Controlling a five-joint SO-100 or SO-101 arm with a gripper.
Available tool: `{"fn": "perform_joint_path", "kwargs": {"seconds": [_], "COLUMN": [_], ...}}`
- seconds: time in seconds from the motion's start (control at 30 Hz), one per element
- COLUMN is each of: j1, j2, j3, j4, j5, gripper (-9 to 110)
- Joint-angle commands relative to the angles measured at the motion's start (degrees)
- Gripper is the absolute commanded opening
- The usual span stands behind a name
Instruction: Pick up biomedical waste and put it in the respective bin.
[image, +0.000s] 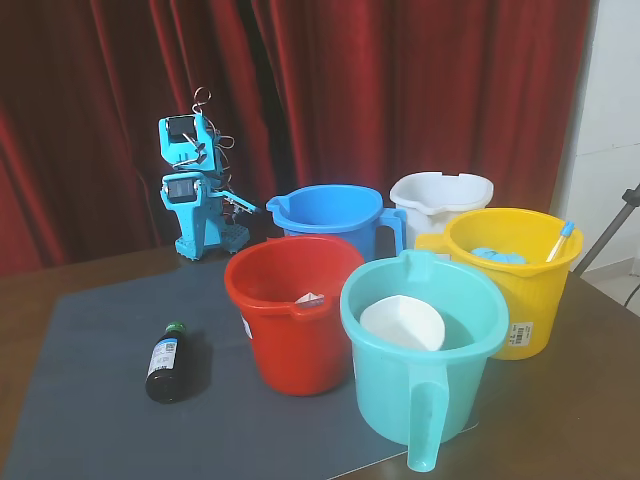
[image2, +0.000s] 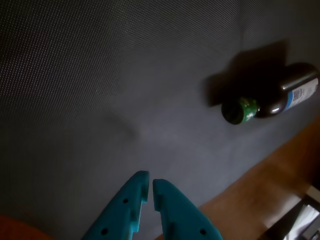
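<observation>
1. Fixed view: medicine bottle (image: 167, 362) lies on its side on the grey mat (image: 90, 330), green cap pointing away, well apart from the folded arm (image: 195, 190) at the back; the blue bucket (image: 330, 215) stands behind the red bucket (image: 290, 315). The reach should swing out and forward, clear of the red rim

2. Wrist view: gripper (image2: 150, 187) is nearly closed and empty, tips almost touching; bottle (image2: 275, 100) lies off to the right. Spread the fingers first, then close across the body, not the cap
</observation>
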Motion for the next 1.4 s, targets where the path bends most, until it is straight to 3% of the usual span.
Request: {"fn": "perform_joint_path", "kwargs": {"seconds": [0.0,1.03,1.37], "j1": [0.09,0.18,0.26], "j2": [0.18,0.18,0.18], "j3": [-0.18,-0.18,-0.18], "j4": [0.09,-0.53,-24.43], "j5": [-0.35,-0.35,0.44], "gripper": [0,0,0]}}
